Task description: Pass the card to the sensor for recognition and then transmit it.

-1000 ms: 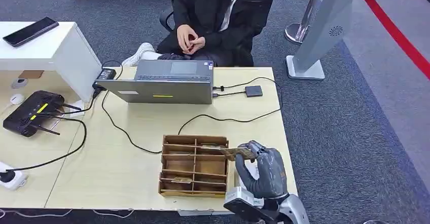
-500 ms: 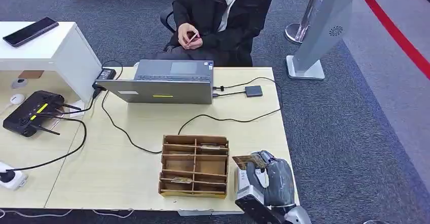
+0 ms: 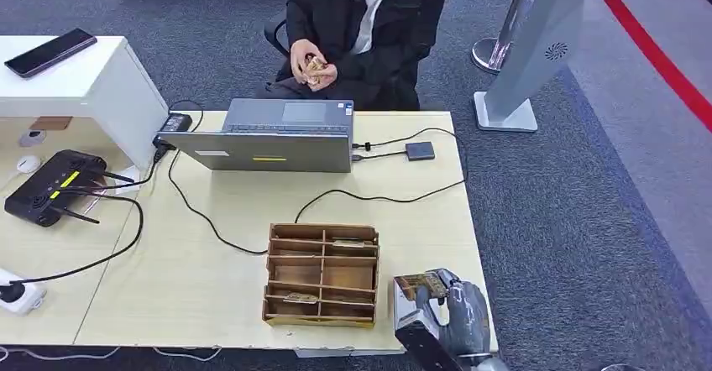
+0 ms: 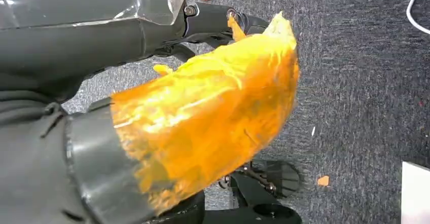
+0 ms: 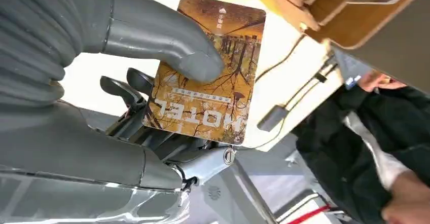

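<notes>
Grey carpet office floor, light wood table (image 3: 210,270) in front of the robot, person (image 3: 361,18) in a black jacket seated at the far side, hands together holding something small. White side desk at far left with a black phone (image 3: 50,50) on top.

Right hand (image 3: 449,316) sits low at the table's near right corner, just right of the cardboard organizer (image 3: 322,274), wrist below frame edge. It grips the card (image 3: 420,285): in the right wrist view the thick grey thumb (image 5: 167,46) presses on the card's printed face (image 5: 208,82) and darker fingers (image 5: 121,89) back it from behind. Card is orange-brown with a tree picture and the word HOTEL. It's off the table surface, held near the organizer's right side, not touching it as far as the head view shows.

Left hand (image 4: 203,117): the left wrist view looks down at the carpet, hand wrapped in orange-yellow film; can't tell finger state.

Organizer: open-top cardboard tray split into two columns of slots. A card-like item lies in the top right slot, another flat one in the bottom left slot; contents of the rest unclear.

Also on table: open grey laptop (image 3: 273,136), small dark box (image 3: 420,150) cabled to it at the far right, black router (image 3: 50,186) with antennas at left, white power strip (image 3: 17,295) at near left edge.
</notes>
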Robot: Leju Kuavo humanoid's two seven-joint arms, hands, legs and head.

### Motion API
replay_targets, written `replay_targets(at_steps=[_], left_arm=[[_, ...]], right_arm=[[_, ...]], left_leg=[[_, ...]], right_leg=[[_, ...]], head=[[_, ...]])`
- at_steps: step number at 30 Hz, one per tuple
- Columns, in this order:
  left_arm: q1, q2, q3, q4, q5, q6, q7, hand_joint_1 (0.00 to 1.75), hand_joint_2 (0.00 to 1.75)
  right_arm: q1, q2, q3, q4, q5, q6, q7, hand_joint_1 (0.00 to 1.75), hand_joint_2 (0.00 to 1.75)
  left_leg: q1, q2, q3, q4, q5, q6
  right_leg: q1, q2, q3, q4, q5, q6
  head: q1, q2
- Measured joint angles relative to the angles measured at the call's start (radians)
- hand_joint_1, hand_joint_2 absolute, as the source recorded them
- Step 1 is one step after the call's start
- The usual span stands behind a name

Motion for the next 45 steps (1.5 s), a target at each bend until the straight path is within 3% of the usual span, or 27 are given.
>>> replay_targets(at_steps=[26, 45], left_arm=[[0.000, 0.000, -0.005, 0.000, 0.016, 0.001, -0.002, 0.00, 0.00], [0.000, 0.000, -0.018, 0.000, 0.018, 0.002, -0.002, 0.00, 0.00]], right_arm=[[-0.006, 0.000, 0.001, 0.141, -0.029, 0.004, 0.069, 1.75, 1.75], [-0.029, 0.000, 0.000, 0.189, -0.032, 0.005, 0.074, 1.75, 1.75]], left_leg=[[0.000, 0.000, 0.000, 0.000, 0.000, 0.000], [0.000, 0.000, 0.001, 0.000, 0.000, 0.000]], right_leg=[[0.000, 0.000, 0.000, 0.000, 0.000, 0.000], [0.000, 0.000, 0.000, 0.000, 0.000, 0.000]], head=[[0.000, 0.000], [0.000, 0.000]])
